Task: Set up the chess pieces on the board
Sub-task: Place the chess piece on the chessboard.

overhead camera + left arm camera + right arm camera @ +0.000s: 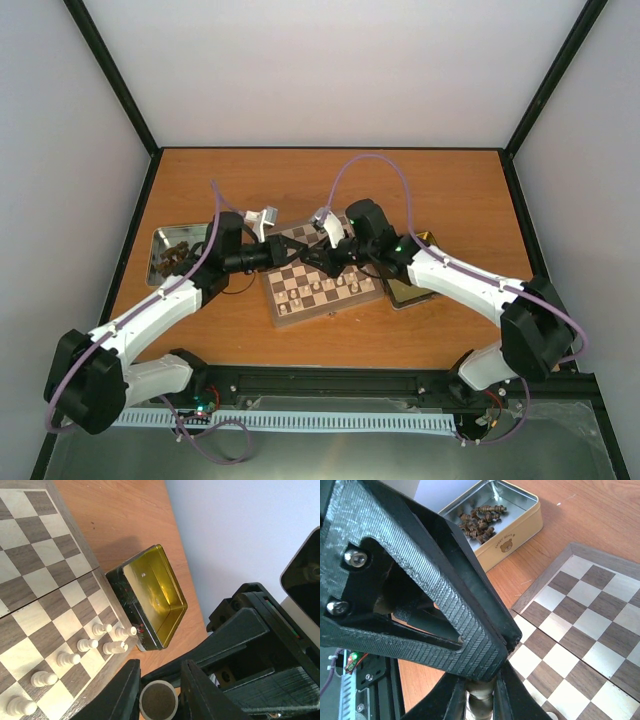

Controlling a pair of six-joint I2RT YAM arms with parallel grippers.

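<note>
Above the board (40,560), the right claw (479,692) clenches a white chess piece (158,702) lying level, base leftward; the left claw (159,680) flanks that base, grip unclear.

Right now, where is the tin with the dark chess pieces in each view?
Top external: the tin of dark pieces lies left of the board, at mid-height.
Left wrist: not in it; the empty gold tin there is another.
Right wrist: top centre, beyond the board's corner.
Shared landmark: the board, in all three views.
</note>
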